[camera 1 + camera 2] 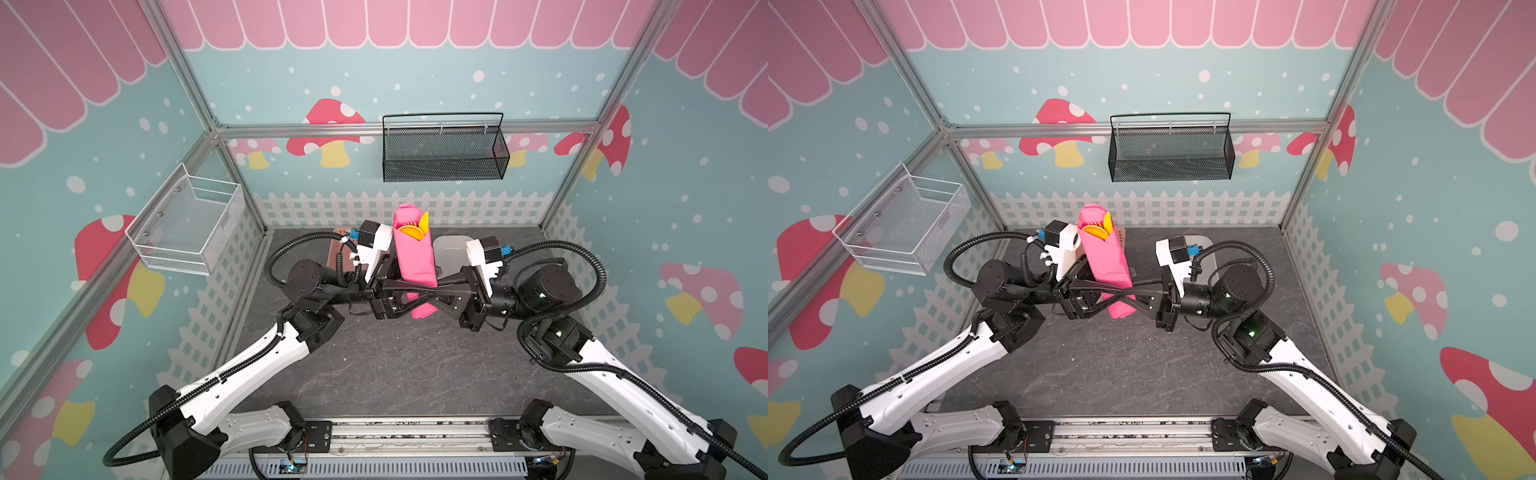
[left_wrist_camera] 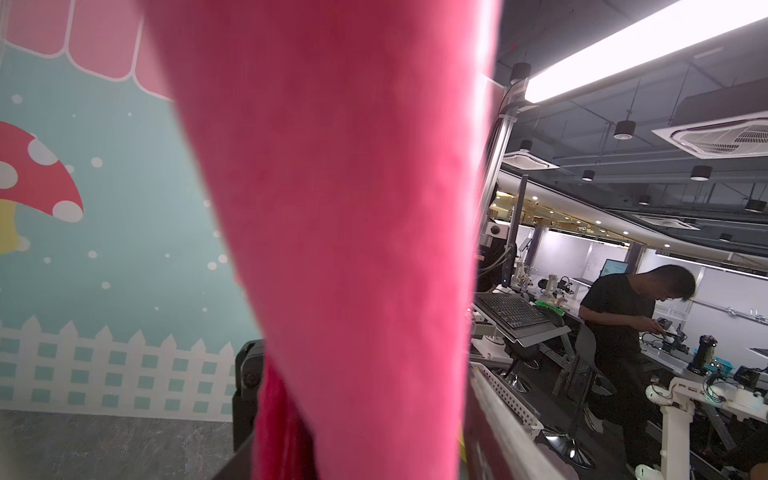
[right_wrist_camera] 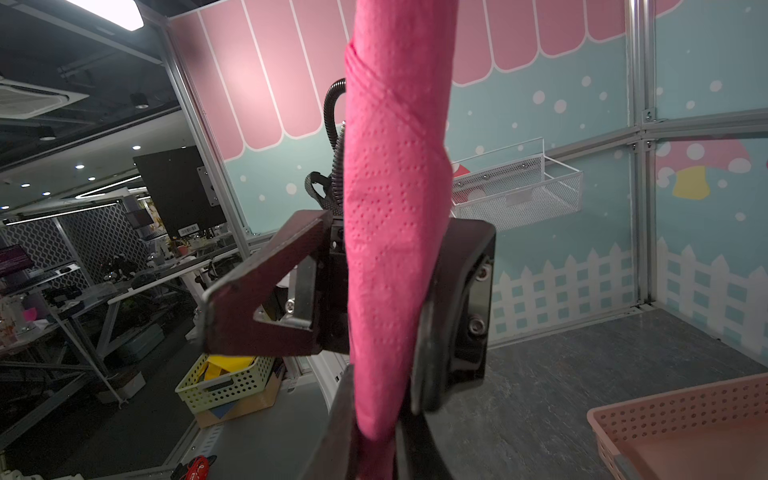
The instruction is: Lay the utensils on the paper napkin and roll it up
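The paper napkin is a rolled hot-pink bundle held upright in the air over the back of the table. The yellow-orange utensils poke out of its upper end. My right gripper is shut on the roll's lower end. My left gripper straddles the roll just above, one finger on each side. Its pads sit very close to the paper, and I cannot see whether they press it. In the left wrist view the napkin fills the middle and hides the jaws.
A salmon-pink perforated basket and a grey tray lie on the table behind the grippers. A black mesh basket hangs on the back wall, and a white wire basket on the left wall.
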You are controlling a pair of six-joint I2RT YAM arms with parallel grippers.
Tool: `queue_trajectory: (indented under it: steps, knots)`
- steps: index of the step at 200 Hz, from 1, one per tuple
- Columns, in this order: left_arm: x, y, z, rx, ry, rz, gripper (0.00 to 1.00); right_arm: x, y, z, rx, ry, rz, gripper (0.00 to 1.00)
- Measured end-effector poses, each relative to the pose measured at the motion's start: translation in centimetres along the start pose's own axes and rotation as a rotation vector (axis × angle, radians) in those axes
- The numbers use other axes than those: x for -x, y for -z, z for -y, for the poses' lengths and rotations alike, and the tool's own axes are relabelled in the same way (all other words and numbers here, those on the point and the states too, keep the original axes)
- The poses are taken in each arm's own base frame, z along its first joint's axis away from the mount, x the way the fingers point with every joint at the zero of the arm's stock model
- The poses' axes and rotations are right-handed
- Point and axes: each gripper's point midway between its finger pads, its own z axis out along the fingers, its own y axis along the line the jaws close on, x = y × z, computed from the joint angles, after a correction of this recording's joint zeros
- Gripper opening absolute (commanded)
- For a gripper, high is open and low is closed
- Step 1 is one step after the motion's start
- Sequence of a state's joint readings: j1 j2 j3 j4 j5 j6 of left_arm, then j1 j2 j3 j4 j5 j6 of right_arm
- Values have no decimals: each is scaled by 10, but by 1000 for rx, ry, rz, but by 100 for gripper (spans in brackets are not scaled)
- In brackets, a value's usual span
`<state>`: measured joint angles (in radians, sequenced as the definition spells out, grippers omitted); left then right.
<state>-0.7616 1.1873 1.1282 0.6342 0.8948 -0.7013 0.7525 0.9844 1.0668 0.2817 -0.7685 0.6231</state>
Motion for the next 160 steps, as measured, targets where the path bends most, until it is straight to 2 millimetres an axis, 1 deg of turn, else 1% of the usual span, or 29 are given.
queue_trajectory:
  steps: [91, 160]
  knots:
    - [1, 1, -1, 19, -7, 5, 44, -3, 2, 4, -20, -7, 5, 0]
    - [4, 5, -2, 55, -19, 20, 43, -1, 5, 3, -40, -2, 21, 0]
